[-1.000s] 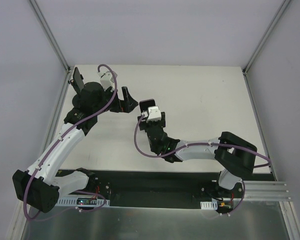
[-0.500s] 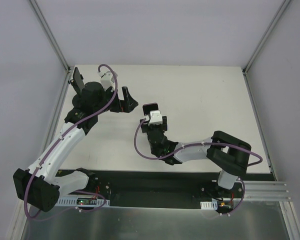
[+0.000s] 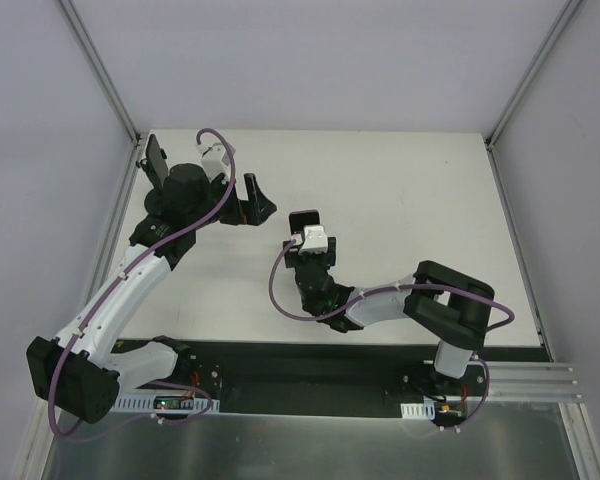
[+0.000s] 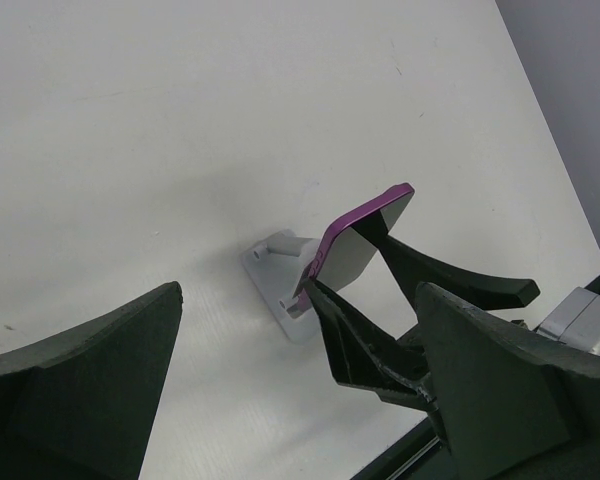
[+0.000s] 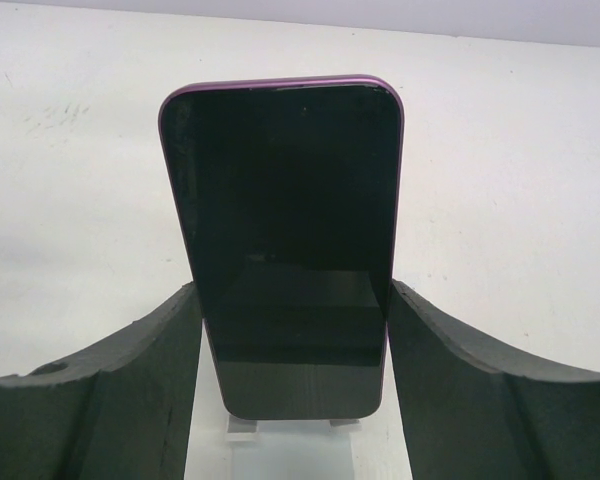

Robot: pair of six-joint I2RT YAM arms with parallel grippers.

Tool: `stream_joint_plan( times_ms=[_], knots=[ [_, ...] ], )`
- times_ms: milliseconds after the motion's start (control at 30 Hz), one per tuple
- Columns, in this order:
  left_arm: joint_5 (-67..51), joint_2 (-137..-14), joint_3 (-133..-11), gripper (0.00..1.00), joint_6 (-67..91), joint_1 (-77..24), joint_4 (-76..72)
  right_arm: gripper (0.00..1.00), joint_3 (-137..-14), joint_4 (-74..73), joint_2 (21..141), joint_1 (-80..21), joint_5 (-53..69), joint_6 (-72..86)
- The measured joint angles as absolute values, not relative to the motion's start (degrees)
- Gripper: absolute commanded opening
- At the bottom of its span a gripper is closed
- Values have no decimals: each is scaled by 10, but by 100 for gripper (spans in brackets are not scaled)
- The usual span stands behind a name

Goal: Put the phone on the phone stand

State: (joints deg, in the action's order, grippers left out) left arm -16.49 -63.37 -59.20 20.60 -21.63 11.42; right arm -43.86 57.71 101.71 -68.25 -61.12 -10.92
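Observation:
The purple phone, dark screen towards the right wrist camera, stands upright and leans back, its bottom edge at the lip of the small white phone stand. My right gripper is shut on the phone's lower sides. In the left wrist view the phone tilts over the stand, with the right gripper's fingers on it. My left gripper is open and empty, hovering just left of the phone in the top view, where the left gripper faces the right gripper.
The white table is bounded by aluminium frame posts and grey walls at the back and sides. A black strip with the arm bases runs along the near edge. The right arm's elbow is raised high at the front right.
My right gripper with the phone has shifted slightly right and nearer, and its elbow has folded in to the left. The left arm has barely moved.

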Motion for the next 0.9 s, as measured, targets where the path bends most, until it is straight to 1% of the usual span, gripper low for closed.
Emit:
stream_joint_plan(
  times_ms=[900],
  knots=[
    [-165, -634, -592, 99, 206, -212, 114, 1, -427, 576, 1032, -685, -611, -59]
  ],
)
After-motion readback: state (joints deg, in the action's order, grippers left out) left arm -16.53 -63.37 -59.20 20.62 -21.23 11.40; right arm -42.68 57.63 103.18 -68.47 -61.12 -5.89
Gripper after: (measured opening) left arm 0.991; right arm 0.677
